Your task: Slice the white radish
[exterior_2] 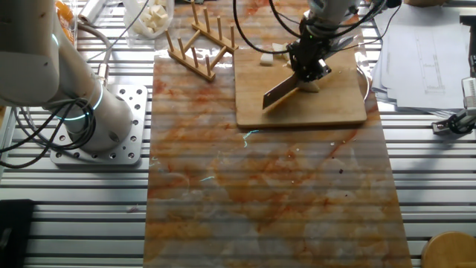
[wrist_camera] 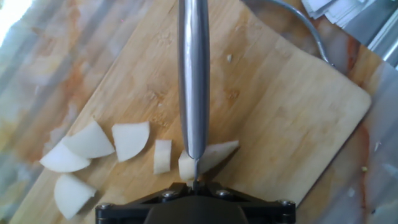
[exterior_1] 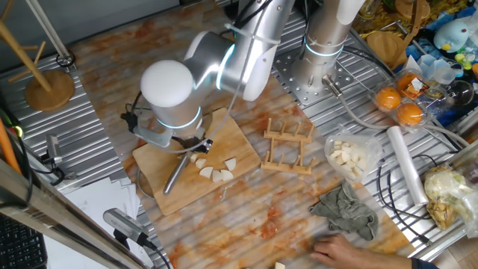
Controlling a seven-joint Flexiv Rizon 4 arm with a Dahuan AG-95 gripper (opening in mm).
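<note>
- Several slices of the white radish [wrist_camera: 130, 138] lie at nine o'clock of the knife [wrist_camera: 193, 81].
- The gripper [exterior_2: 309, 63] is clamped on the knife, blade in the last wedge; little remains.

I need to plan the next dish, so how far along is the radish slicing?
Partly done. Several cut radish slices already lie on the wooden cutting board. In hand: the gripper holds the knife, its blade down on the remaining radish piece. Left: finishing that cut and slicing that last piece.
</note>
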